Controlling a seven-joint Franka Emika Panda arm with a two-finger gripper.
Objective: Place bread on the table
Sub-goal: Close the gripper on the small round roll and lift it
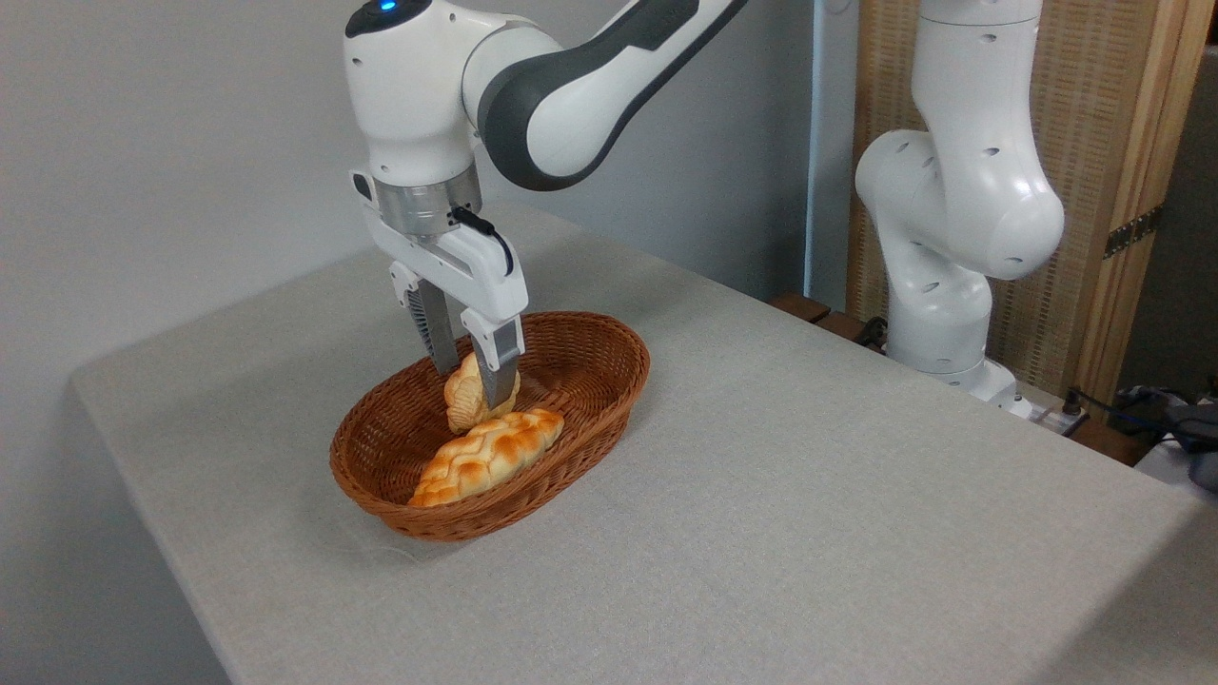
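The claw (473, 388) is down inside the basket (595, 357), and it has the bun (465, 393) between its two fingers, one finger at the back, one across the front face. The bun stands on edge, ridged side facing the camera, its flat faces set to take the squeeze. It sits at the fingertips, directly under the wrist, so there is no reaching left to do.

Just below and in front lies the loaf (488, 456), long axis running from lower left to upper right, its near end close under the bun (possibly touching, hard to call). That is the relation to watch: the bun likely has to go straight up before anything sideways, or it drags across the loaf or clips the wicker rim.

Open tabletop (809, 495) lies to the right of the basket, well clear. Judging by this, the grasp is still being made and the carry out is what comes next.
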